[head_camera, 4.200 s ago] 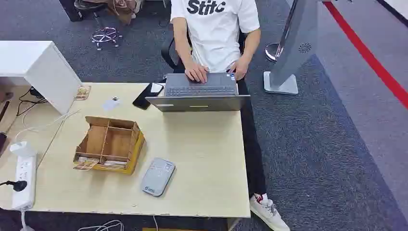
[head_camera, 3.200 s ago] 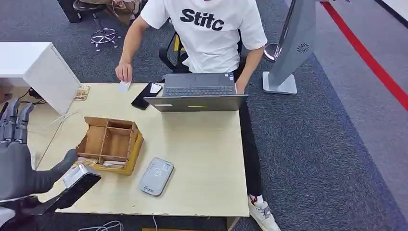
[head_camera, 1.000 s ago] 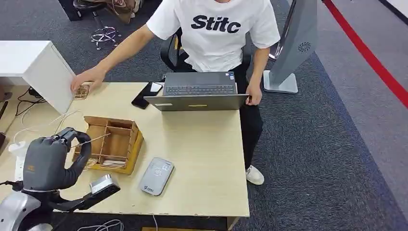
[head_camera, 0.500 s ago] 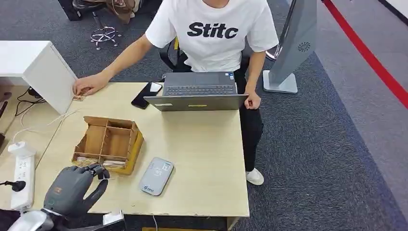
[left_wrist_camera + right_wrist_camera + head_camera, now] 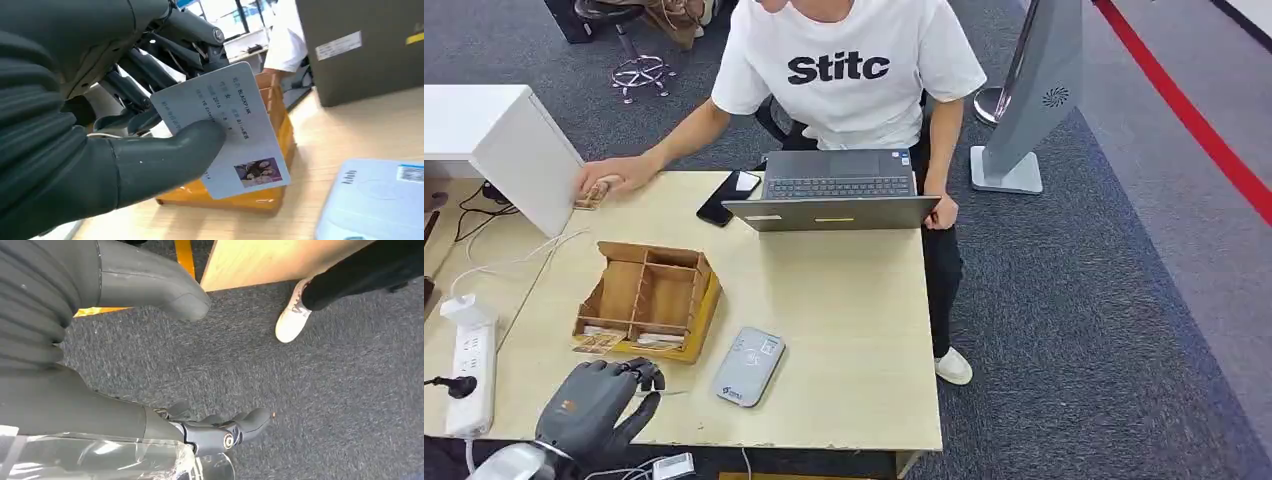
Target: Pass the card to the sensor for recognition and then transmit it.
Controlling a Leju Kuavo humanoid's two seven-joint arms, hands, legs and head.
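Observation:
My left hand hovers over the table's front edge, just in front of the wooden box. In the left wrist view its thumb and fingers pinch a white card with printed text and a small photo. The grey-blue sensor pad lies flat on the table to the right of the hand, and its corner sits close beside the card. My right hand hangs beside the table over the carpet, fingers apart and holding nothing.
A person in a white shirt sits behind an open laptop, one hand resting on cards beside a white box. A phone lies by the laptop. A power strip and cables lie on the left.
My left hand has drawn back from the wooden box toward the table's front edge, taking the card with it. The person has leaned further toward the left corner.

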